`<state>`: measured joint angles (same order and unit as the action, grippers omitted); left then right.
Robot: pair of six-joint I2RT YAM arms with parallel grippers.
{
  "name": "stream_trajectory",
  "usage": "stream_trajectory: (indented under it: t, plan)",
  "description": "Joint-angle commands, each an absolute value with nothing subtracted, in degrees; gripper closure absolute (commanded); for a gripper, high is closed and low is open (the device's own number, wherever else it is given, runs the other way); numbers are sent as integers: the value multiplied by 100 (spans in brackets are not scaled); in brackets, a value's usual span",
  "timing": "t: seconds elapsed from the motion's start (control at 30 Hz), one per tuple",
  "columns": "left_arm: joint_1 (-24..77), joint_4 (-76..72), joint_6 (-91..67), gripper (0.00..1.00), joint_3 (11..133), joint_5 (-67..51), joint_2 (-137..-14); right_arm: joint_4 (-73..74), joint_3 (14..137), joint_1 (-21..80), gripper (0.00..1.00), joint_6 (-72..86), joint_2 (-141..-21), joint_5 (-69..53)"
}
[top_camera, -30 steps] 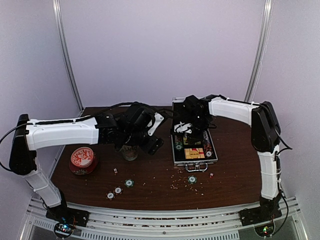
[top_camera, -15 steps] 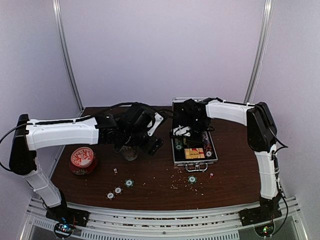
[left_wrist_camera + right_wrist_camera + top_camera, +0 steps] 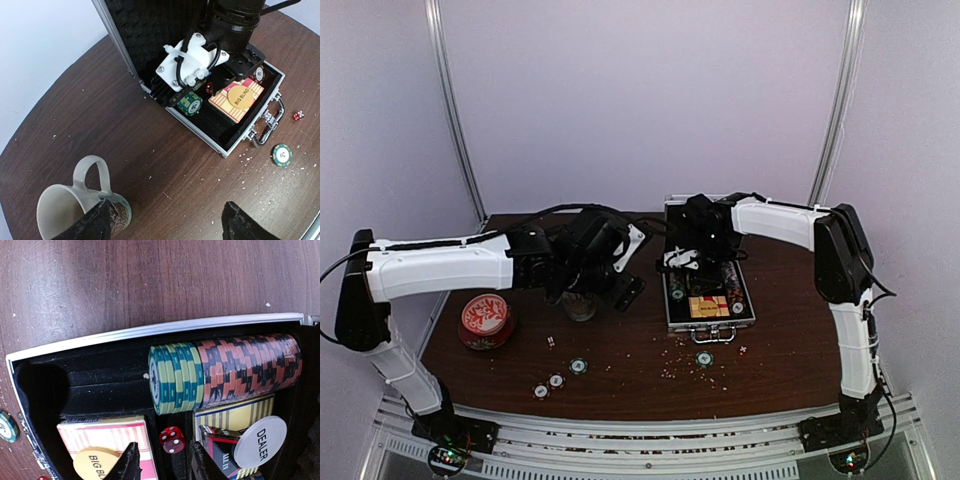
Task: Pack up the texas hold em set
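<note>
The silver briefcase lies open at the back right, with its lid upright. In the right wrist view its black tray holds a row of green chips and red-black chips. It also holds a blue-yellow card box, a pink card box, a white dealer button and a Big Blind button. My right gripper is open inside the case, its fingers on either side of a red die without touching it. My left gripper is open and empty, high over the table beside the mug.
A red-and-white tin stands at the left. Loose chips lie near the front, and one more chip lies before the case handle. Small dice and white crumbs lie scattered on the wood.
My right gripper has shifted slightly toward the back left inside the case. The left arm has barely moved.
</note>
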<state>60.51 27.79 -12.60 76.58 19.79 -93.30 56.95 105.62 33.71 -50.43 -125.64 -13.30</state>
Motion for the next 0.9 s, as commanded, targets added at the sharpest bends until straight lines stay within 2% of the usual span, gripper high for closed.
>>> stream_trajectory:
  t: [0.0, 0.4, 0.53, 0.7, 0.87]
  plan:
    - [6100, 2668, -1361, 22, 7673, 2224, -8946, 5741, 10219, 3348, 64, -4854, -11869, -1467]
    - [5754, 2282, 2, 20, 8116, 2128, -8951, 5696, 7924, 3349, 62, -4704, -9796, -1517]
    - [5650, 1765, 128, 20, 7856, 1879, -8973, 5752, 7310, 3357, 60, -4604, -9145, -1566]
    - [5634, 1506, 193, 20, 7623, 1563, -9089, 5106, 6132, 3357, 59, -4397, -8209, -1577]
    - [5639, 1244, 151, 22, 7185, 1330, -9068, 4604, 5085, 3373, 60, -4021, -7800, -1367]
